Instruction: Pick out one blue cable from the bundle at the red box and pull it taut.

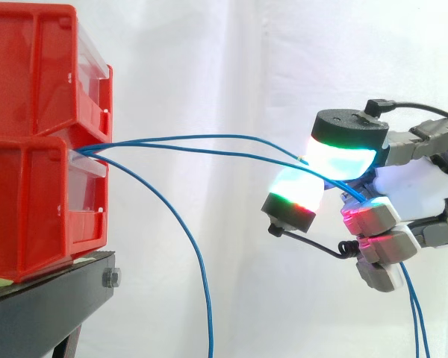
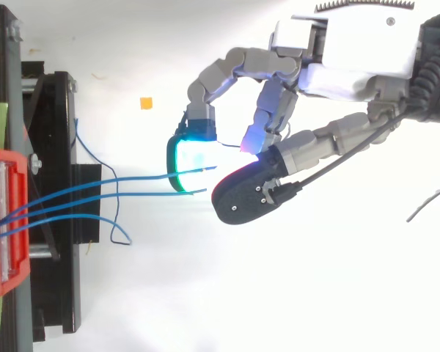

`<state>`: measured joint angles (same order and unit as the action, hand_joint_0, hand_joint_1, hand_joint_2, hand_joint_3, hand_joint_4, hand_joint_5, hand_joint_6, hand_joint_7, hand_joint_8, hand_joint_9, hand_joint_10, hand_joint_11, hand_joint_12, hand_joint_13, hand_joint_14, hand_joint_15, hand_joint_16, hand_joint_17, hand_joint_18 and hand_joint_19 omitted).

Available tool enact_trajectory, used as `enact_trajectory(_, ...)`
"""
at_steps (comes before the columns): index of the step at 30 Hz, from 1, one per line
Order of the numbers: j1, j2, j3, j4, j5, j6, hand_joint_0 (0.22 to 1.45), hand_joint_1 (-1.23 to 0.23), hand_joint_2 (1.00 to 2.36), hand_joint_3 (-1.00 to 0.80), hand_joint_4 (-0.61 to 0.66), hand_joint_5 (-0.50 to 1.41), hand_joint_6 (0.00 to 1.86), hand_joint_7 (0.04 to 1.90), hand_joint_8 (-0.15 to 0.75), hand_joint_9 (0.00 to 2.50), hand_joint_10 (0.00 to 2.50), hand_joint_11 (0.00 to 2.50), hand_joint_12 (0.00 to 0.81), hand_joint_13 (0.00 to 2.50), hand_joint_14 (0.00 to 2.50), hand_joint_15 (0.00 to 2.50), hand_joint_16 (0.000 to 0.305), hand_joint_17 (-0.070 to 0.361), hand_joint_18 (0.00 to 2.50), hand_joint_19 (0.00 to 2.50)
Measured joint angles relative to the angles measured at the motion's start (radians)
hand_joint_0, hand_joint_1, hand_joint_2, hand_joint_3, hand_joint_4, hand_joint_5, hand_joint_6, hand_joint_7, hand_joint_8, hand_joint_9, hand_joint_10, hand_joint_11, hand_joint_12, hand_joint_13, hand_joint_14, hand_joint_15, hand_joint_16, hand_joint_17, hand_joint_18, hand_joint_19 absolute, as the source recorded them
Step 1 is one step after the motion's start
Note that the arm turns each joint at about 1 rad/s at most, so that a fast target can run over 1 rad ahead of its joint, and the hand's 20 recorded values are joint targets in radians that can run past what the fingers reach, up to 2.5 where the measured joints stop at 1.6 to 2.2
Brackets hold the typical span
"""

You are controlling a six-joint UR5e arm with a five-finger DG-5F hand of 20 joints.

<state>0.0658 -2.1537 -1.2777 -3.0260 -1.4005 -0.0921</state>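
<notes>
Two red bins (image 1: 37,142) are stacked at the left on a black stand (image 1: 52,294). Three thin blue cables (image 1: 201,138) leave the gap between the bins. Two of them run nearly level to the right into my hand (image 1: 422,186). There they pass between two glowing pads (image 1: 343,153) that are curled together on them, and their tails hang down below the hand (image 1: 414,313). The third cable (image 1: 198,261) droops steeply toward the floor. From above, the two cables (image 2: 132,183) reach the cyan pad (image 2: 194,158) of the hand (image 2: 352,59); the third loops beside the stand (image 2: 121,235).
The bins' red edge (image 2: 0,220) and the black stand (image 2: 59,220) fill the left side from above. A small orange scrap (image 2: 145,103) lies on the white floor. A white curtain is behind, with open space between the bins and the hand.
</notes>
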Motion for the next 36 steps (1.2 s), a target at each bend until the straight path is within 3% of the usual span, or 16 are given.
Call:
enact_trajectory(6,0.0,0.0,0.0,0.002,0.001,0.0,0.56,-0.56,1.01,-0.23,0.05,-0.09,0.91,0.98,0.36,1.29,0.02,0.77,0.471,1.29,0.02,0.82,0.06,0.135,0.99,0.74)
enact_trajectory(36,-0.005,0.0,0.0,0.006,0.002,0.005,0.52,-0.61,1.01,-0.38,0.06,-0.1,0.89,1.0,0.315,1.26,0.03,0.82,0.42,1.25,0.02,0.85,0.05,0.112,0.93,0.81)
